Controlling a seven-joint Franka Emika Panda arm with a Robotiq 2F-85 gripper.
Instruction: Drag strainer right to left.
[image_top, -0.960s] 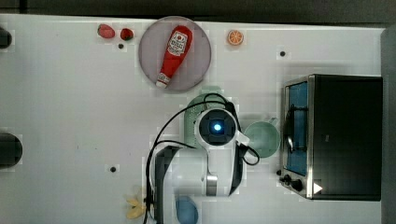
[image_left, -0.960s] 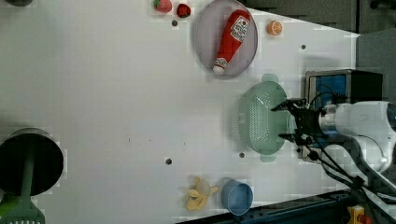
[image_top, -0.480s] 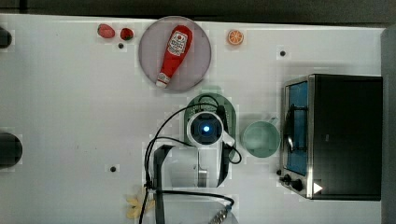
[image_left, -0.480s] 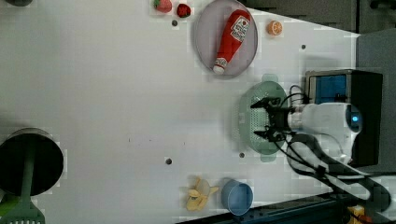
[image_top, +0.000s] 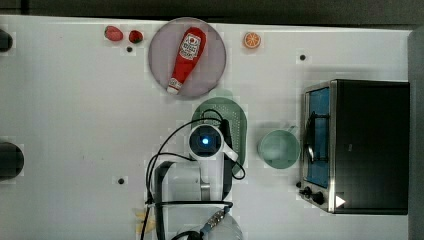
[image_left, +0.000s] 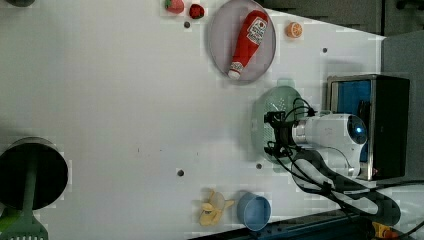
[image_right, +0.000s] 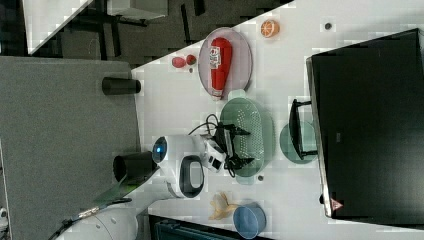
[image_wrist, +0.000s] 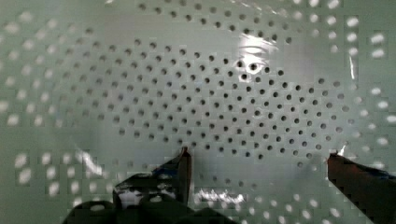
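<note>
The strainer (image_top: 236, 117) is a pale mint-green oval colander lying in the middle of the white table, between the plate and the mug. My arm's wrist (image_top: 205, 141) hangs over the side of it toward the top view's left. My gripper (image_left: 271, 132) is open and reaches down into the bowl, with its two fingers spread wide over the holed floor (image_wrist: 210, 93). In the right view the gripper (image_right: 245, 146) sits inside the strainer (image_right: 257, 125), nearer the rim on the arm's side. In the wrist view the gripper (image_wrist: 259, 158) has nothing between its fingertips.
A pale green mug (image_top: 278, 149) stands between the strainer and a black toaster oven (image_top: 365, 145). A grey plate (image_top: 212, 65) with a ketchup bottle (image_top: 186, 57) lies just beyond the strainer. An orange slice (image_top: 252, 40), strawberries (image_top: 114, 33), a blue bowl (image_left: 253, 211) and a banana (image_left: 212, 210) lie around.
My arm has moved toward the top view's left, and the open gripper has come into the bowl. The strainer has moved slightly toward the top view's left.
</note>
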